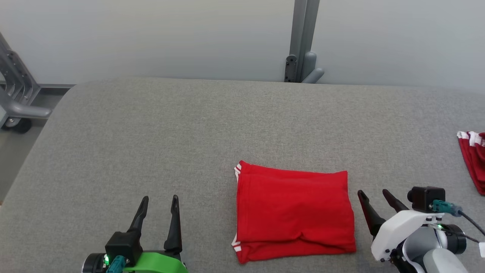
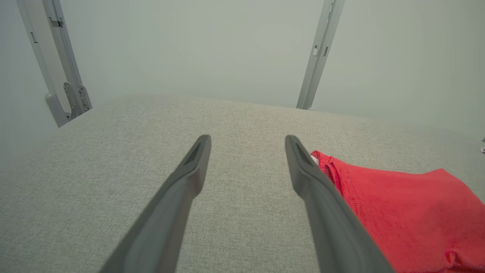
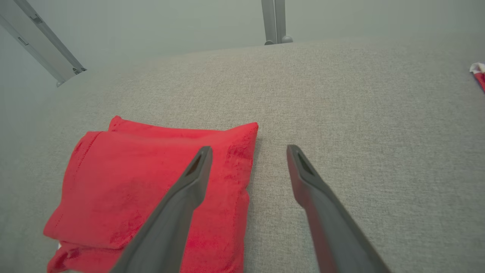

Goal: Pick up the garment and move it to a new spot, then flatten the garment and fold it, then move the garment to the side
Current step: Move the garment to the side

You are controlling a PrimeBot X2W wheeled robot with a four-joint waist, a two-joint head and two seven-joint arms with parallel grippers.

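The garment (image 1: 293,212) is red with white trim and lies folded into a neat rectangle on the grey table (image 1: 189,132), near its front edge. My left gripper (image 1: 160,201) is open at the lower left, well to the garment's left, with nothing between its fingers. Open too, my right gripper (image 1: 374,194) sits just off the garment's right edge. In the left wrist view the garment (image 2: 409,212) lies to the right of that gripper (image 2: 247,141). In the right wrist view the garment (image 3: 132,182) lies left of that gripper (image 3: 248,151), under the left finger (image 3: 189,189).
Another red garment with white stripes (image 1: 473,155) lies at the table's right edge. A grey metal post (image 1: 303,41) stands behind the table's far edge, and a grey frame with a wheel (image 1: 15,102) stands off the far left corner.
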